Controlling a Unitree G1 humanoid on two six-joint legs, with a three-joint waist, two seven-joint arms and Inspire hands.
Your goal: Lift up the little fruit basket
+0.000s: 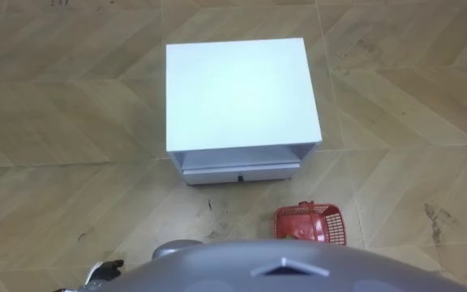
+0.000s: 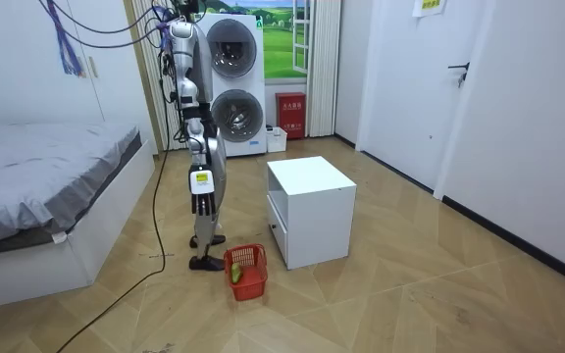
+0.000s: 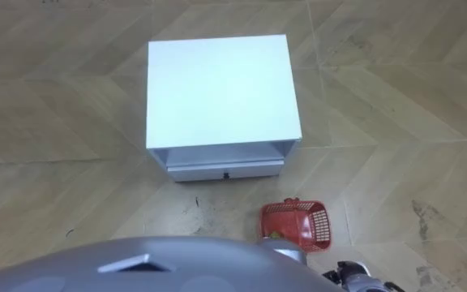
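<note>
The fruit basket (image 1: 313, 222) is red plastic mesh and stands on the wooden floor just ahead of me, to my right. A yellow-green fruit (image 2: 234, 276) lies inside the basket (image 2: 247, 271). In the room view I stand upright beside the basket (image 3: 296, 221), facing the white cabinet, with both arms hanging at my sides. A part of my left hand (image 1: 102, 271) shows at the lower left edge, low beside my body. My right hand (image 3: 358, 274) shows at the lower right edge, a short way nearer to me than the basket. Both hands are apart from the basket.
A white cabinet (image 1: 237, 93) with a low drawer (image 1: 240, 171) stands directly ahead, behind the basket. A bed (image 2: 37, 186) lies behind me. Stacked washing machines (image 2: 233, 83) stand against the far wall. Open wooden floor surrounds the cabinet.
</note>
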